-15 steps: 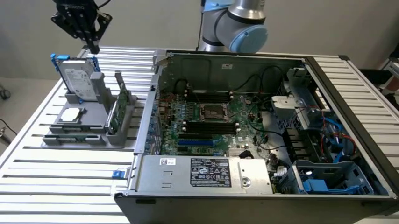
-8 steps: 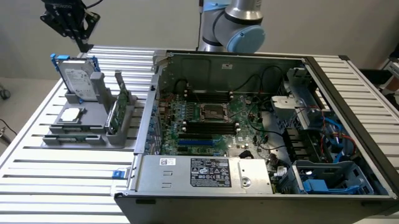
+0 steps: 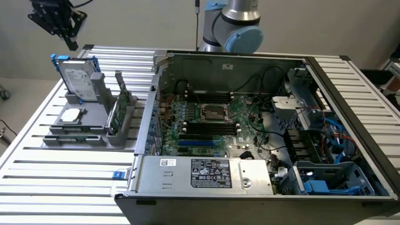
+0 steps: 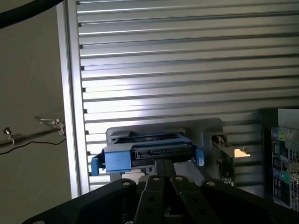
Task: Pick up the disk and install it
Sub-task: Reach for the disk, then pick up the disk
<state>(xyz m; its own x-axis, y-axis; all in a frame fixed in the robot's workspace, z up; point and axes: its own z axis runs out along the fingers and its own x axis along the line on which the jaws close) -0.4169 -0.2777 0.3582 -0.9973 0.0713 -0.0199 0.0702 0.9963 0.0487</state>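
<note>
Slatted tabletop (image 3: 62, 183) noted, open computer case (image 3: 237, 63) set on it. Grey rack (image 3: 93, 136) placed beside case, toward exterior view's left. Disk (image 3: 78, 80) stood upright in rack, not yet lifted. Hand (image 3: 70, 43) poised above disk, clenched, empty. Disk judged rigid, fairly heavy, shock-sensitive; grip advised on blue carrier edges.

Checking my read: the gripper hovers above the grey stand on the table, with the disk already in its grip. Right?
Not quite. The exterior view shows the disk standing upright in the grey stand, not held; the gripper hovers above it, apart from the disk.
</note>
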